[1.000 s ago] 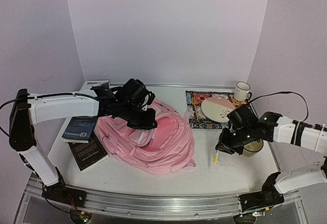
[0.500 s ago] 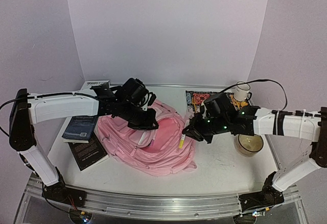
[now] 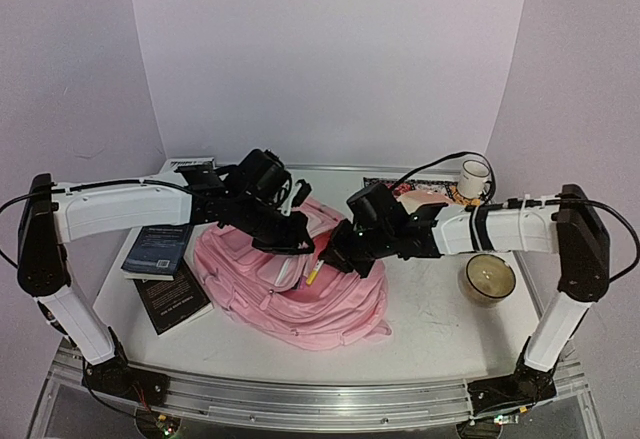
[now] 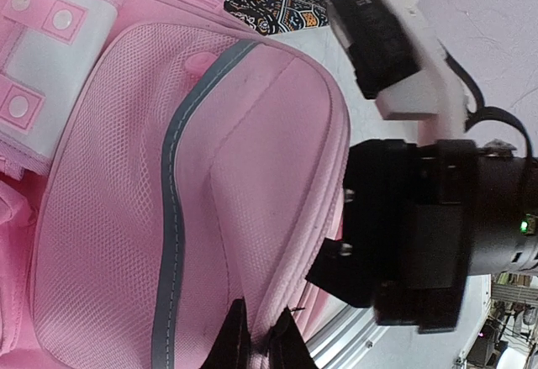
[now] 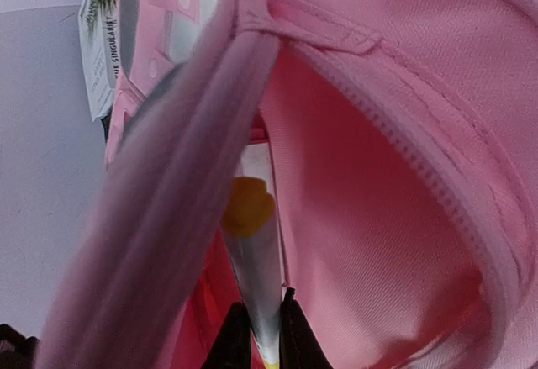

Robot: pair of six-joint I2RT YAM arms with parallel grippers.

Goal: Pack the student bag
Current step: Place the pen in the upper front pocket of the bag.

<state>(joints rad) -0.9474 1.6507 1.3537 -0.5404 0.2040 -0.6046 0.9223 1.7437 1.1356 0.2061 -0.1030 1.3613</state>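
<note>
From above, the student bag (image 3: 320,304) lies on the left-centre of the tabletop (image 3: 440,329), its opening towards the right. The left hand (image 3: 293,242) reaches in from the left and is pressed together on the upper edge of the bag's opening, holding that edge raised. The right hand (image 3: 325,259) comes across from the right and pinches a white pen (image 3: 312,275) with a yellow end, tilted down at the mouth of the bag. Just left of the bag lie a blue book (image 3: 158,249) and a dark book (image 3: 172,299), overlapping. On the right stands a tan cup (image 3: 487,279). At the back right, a white mug (image 3: 475,177) stands beside a plate (image 3: 428,199) on a patterned mat (image 3: 385,187).

The left wrist camera shows the bag's mesh front panel (image 4: 126,176) with a grey stripe and a pale patch with pink studs. At the bottom edge of this view, the left hand's fingertips (image 4: 235,344) are closed on a fold of pink fabric. The black wrist of the right arm (image 4: 420,243) sits just beside the bag.

In the right wrist view, the right hand's fingertips (image 5: 290,340) clamp the pen's barrel, which points into the pink interior between the raised flap and the zip edge. A white book spine (image 5: 99,50) shows beyond the bag.
</note>
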